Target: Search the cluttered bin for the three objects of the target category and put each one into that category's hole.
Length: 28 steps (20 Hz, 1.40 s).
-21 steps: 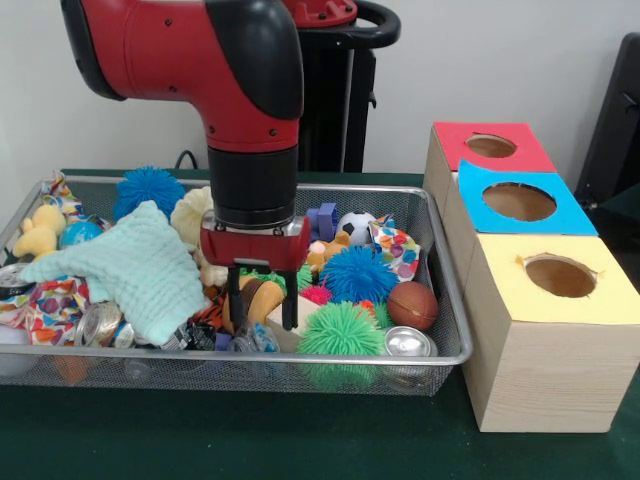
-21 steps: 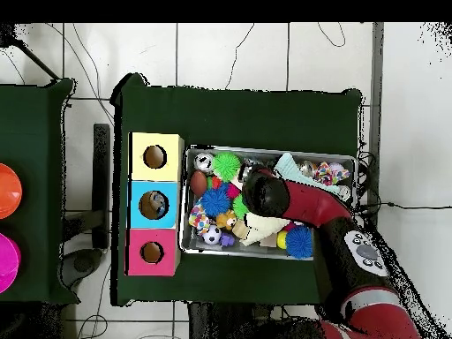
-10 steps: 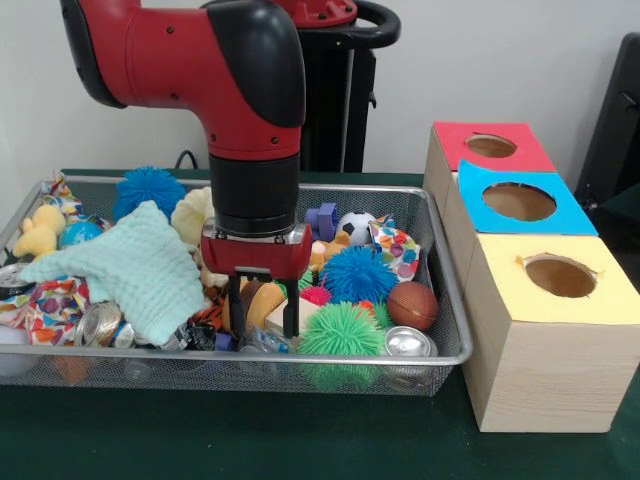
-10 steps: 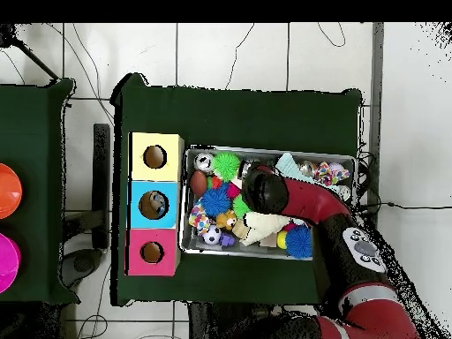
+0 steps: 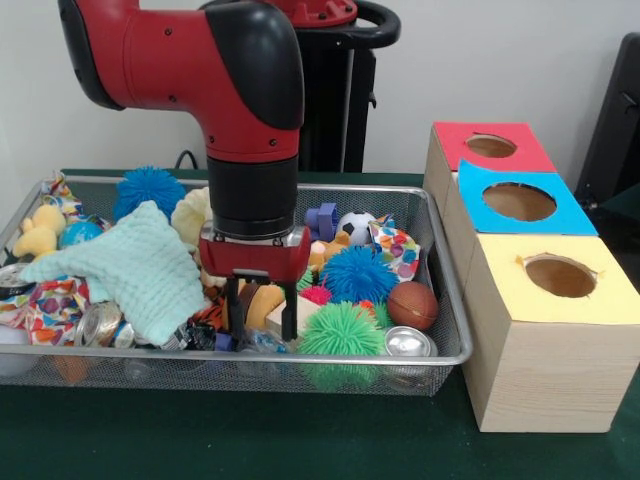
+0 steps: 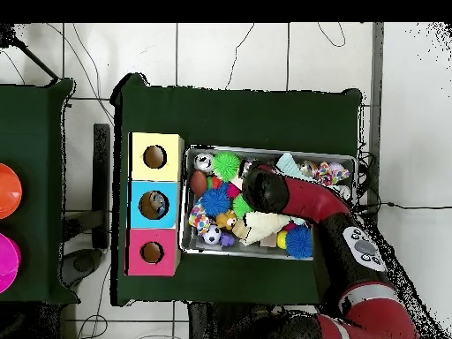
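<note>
The green-clothed counter (image 5: 300,440) carries a silver wire-mesh bin (image 5: 250,360) heaped with toys, with the three wooden boxes topped red, blue and yellow (image 5: 545,330) set at its 3 o'clock so sorted finds can be dropped into their holes. The black two-fingered claw (image 5: 262,312) is lowered with its fingers parted astride a clear crumpled plastic item with blue on it at the bin's 6 o'clock, apparently to be gripped; its category cannot be told.

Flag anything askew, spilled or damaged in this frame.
The blue box's top sheet is askew, a corner curling up, and the yellow box's hole stands out: its edge is ragged, unlike the clean red and blue holes. Nothing has spilled from the bin.
</note>
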Each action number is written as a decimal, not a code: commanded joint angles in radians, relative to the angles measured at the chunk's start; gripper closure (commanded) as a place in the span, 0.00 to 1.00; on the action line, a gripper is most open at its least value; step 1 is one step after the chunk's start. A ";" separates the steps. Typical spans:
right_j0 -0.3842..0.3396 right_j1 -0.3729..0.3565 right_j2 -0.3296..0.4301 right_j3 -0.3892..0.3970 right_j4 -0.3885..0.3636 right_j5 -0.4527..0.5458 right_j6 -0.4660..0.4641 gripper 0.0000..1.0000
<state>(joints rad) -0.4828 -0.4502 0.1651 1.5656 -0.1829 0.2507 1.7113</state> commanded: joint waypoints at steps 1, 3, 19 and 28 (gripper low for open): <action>-0.021 0.051 0.070 -0.073 -0.026 0.003 0.035 0.00; -0.020 0.053 0.071 -0.071 -0.027 -0.003 0.038 0.00; 0.006 0.007 0.041 -0.039 -0.015 0.004 0.075 1.00; 0.024 -0.142 0.021 0.057 0.019 0.119 0.090 1.00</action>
<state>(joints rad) -0.4728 -0.5046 0.1591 1.5790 -0.1833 0.2637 1.7113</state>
